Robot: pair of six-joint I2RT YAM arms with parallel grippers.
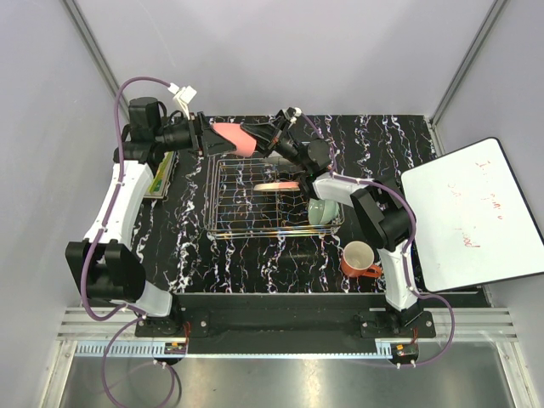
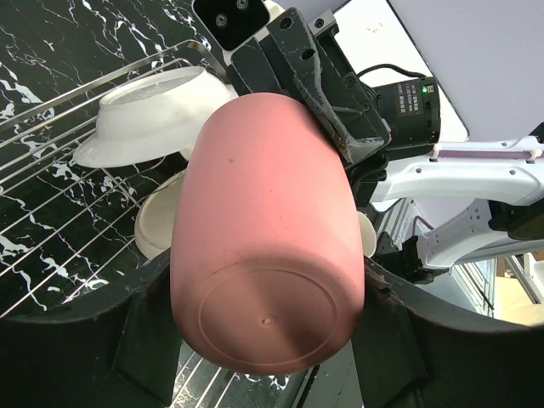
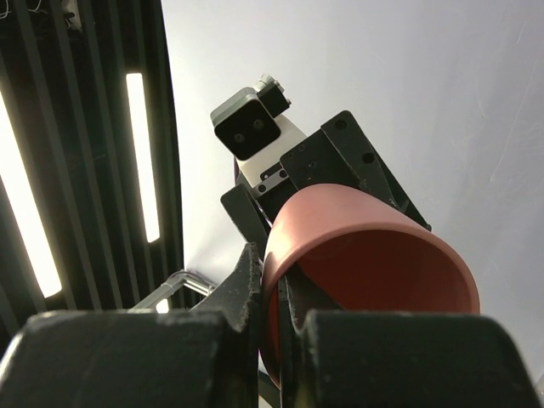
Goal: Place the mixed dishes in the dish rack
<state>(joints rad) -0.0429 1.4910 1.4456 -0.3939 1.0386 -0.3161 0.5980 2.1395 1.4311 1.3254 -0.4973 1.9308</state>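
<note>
Overhead, the pink cup (image 1: 231, 138) hangs in the air at the upper middle of the frame, over the far edge of the dish rack (image 1: 229, 204), stretched between the two arms. The right gripper (image 3: 270, 291) is closed thin on the cup's rim, one finger inside the mouth and one outside. The left gripper (image 1: 208, 136) brackets the base end; in its wrist view its fingers (image 2: 144, 331) stand against the cup's wall on both sides, but I cannot tell whether they press or only flank it. Room is tight there, with both tool heads crowding the cup. Below it, the left part of the rack shows open wire, while the peach-pink plate (image 1: 276, 185) stands near the middle and the pale green bowl (image 1: 321, 211) sits at the lower right corner. A green book (image 1: 161, 177) lies just beside the rack's left edge, partly under the left arm. The orange handled mug (image 1: 359, 257) stands apart at the lower right on the marbled table (image 1: 255, 263), next to the right arm. The cup lies on its side: matte salmon pink with a rounded wall and a flat base with a faint ring and a centre dimple.
</note>
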